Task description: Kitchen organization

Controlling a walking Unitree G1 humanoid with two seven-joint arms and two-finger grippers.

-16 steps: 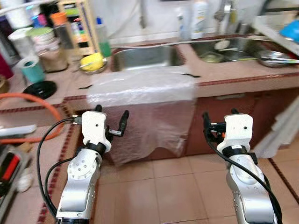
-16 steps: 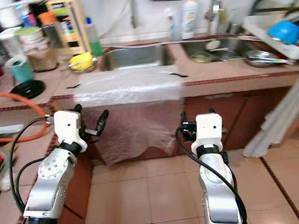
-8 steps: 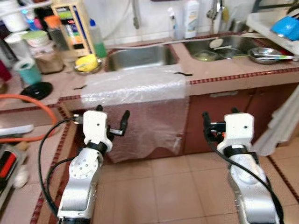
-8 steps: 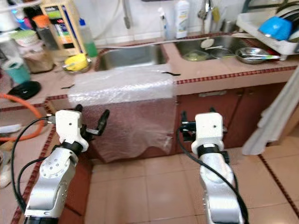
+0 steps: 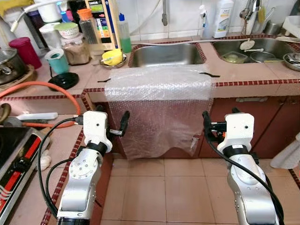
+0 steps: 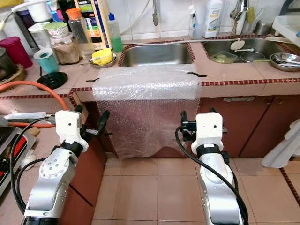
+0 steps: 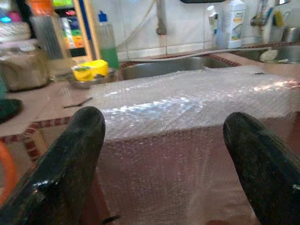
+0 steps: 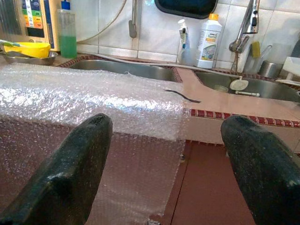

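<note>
Sheet of bubble wrap (image 5: 159, 101) draped over counter (image 5: 262, 75) edge in front of left sink (image 5: 164, 54), lower part hanging down over cabinet front. L gripper (image 5: 112, 123) w/ fingers spread wide, held in air just left of hanging wrap, not touching. R gripper (image 5: 219, 123) fingers wide apart, near wrap's right edge, empty. Yellow bowl (image 5: 112, 56) left of sink; white bottle (image 5: 223, 18) behind, to right.
</note>
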